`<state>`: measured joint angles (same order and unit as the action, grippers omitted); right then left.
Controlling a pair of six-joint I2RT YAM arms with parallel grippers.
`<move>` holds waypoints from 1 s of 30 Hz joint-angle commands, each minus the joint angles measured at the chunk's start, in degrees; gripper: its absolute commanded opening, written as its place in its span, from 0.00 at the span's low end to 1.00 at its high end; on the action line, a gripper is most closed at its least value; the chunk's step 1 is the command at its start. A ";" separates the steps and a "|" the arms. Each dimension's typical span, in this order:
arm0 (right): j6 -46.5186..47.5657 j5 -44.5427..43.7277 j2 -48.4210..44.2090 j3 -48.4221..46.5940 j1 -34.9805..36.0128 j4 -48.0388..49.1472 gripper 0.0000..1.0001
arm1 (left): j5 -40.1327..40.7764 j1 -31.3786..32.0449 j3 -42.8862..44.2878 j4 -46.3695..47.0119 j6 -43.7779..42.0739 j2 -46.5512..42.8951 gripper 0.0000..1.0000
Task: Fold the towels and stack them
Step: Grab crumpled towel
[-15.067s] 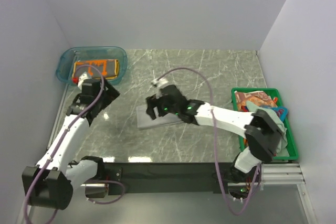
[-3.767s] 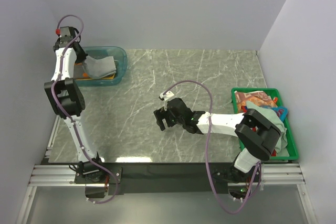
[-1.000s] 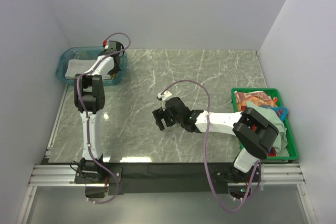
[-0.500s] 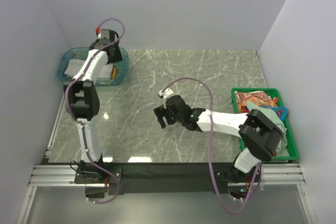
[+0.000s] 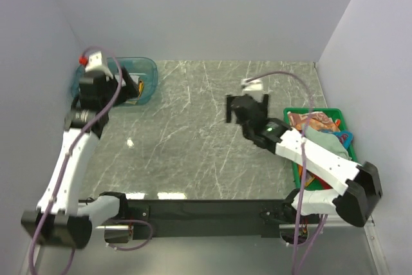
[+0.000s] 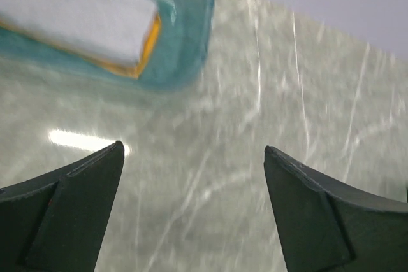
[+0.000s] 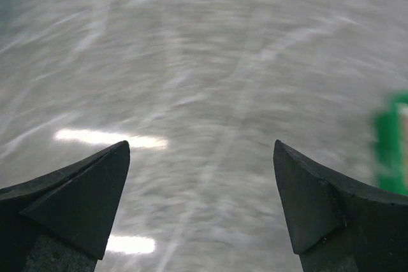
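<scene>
Towels (image 6: 76,11) soft, flat in glossy tub (image 6: 191,30) | left fingers (image 6: 64,221) wide, empty | right fingers (image 7: 64,202) wide, empty

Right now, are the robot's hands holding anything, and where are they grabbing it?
Nothing is held. The left gripper and the right gripper are both open, with only the table showing between their jaws.

- Open marble worktop (image 5: 187,146) runs between the two arms, from the near edge to the back wall (image 5: 206,11).
- A teal tub (image 5: 147,72) blocks the far left corner, with the left arm (image 5: 71,152) raised at its near side.
- A green crate (image 5: 315,110) heaped with towels (image 5: 318,127) lines the right edge; the right arm (image 5: 315,156) slants over its inner side.
</scene>
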<state>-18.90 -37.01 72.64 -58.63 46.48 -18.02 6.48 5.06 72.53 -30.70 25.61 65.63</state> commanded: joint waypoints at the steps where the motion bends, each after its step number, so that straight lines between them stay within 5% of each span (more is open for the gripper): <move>1: -9.73 -13.95 -5.22 -0.96 -8.90 -14.38 1.00 | -8.41 0.21 -12.21 5.38 0.94 -10.47 0.98; 8: -20.13 -15.11 -10.67 2.63 -32.10 -24.26 0.98 | -11.04 0.30 -29.97 10.13 1.11 -24.22 0.99; 13: -20.65 -5.10 -12.61 7.12 -49.09 -21.36 0.95 | -13.86 1.88 -30.61 10.04 1.46 -24.05 1.00; 20: -26.01 4.76 -9.98 16.51 -56.84 -16.70 0.89 | -12.72 4.34 -30.78 9.08 1.03 -24.58 0.99; 30: -23.74 2.92 -14.01 14.17 -58.35 -17.04 0.20 | -12.72 4.70 -30.96 9.16 1.03 -23.62 0.99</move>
<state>-42.78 -31.77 62.19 -40.34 -12.49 -35.31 -5.34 9.47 41.58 -24.05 26.68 41.87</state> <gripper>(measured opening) 0.263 0.995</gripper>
